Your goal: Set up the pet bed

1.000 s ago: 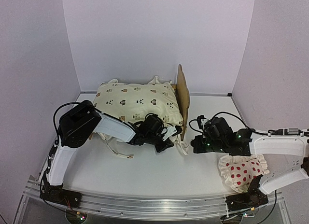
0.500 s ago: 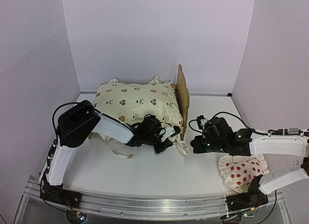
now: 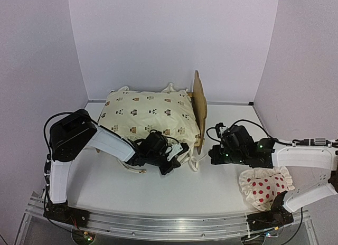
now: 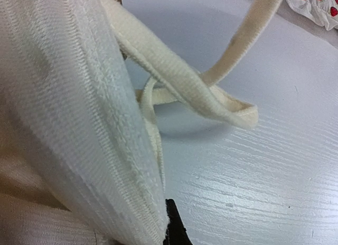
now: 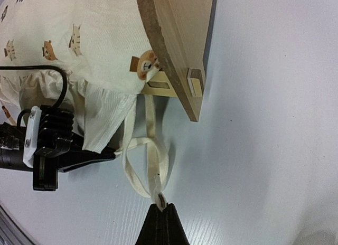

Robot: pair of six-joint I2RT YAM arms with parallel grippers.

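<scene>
My left gripper [image 5: 104, 157] is clamped tight on the ruffled edge of the cream cover [image 3: 150, 115]. In my left wrist view the fabric fills much of the left side, and only one black fingertip [image 4: 171, 229] shows. My right gripper [image 5: 162, 209] is pinched closed on the end of a cream tie [image 5: 149, 150] that loops over the table [image 3: 158, 195]. The pet bed [image 3: 199, 105] stands toward the back middle of the table. The cover hides its rails and base, so only the upright headboard [image 5: 179, 39] shows. The red-dotted pillow [image 3: 264, 187] lies near right, partly behind my right arm.
</scene>
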